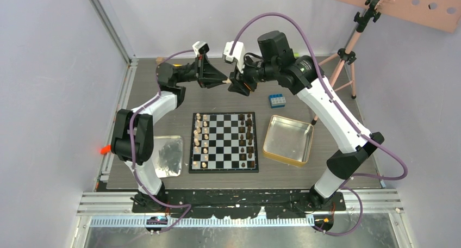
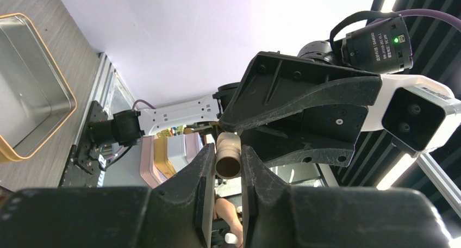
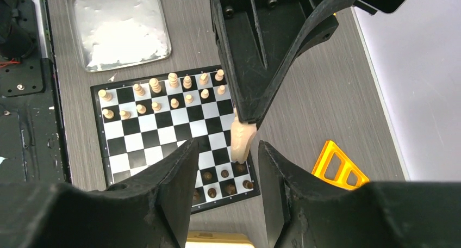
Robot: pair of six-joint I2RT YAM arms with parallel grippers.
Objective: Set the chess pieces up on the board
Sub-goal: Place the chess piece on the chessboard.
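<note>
**Little Legible Print: One Motor Label**

In the left wrist view, a black cylindrical motor behind the right end effector carries a few lines of small white print next to a lit green dot. One line looks like "DAMIAO"; the other lines are too small to make out. In the top view and the right wrist view, no lettering, number or brand can be read on the surface or on anything standing on it.
</note>
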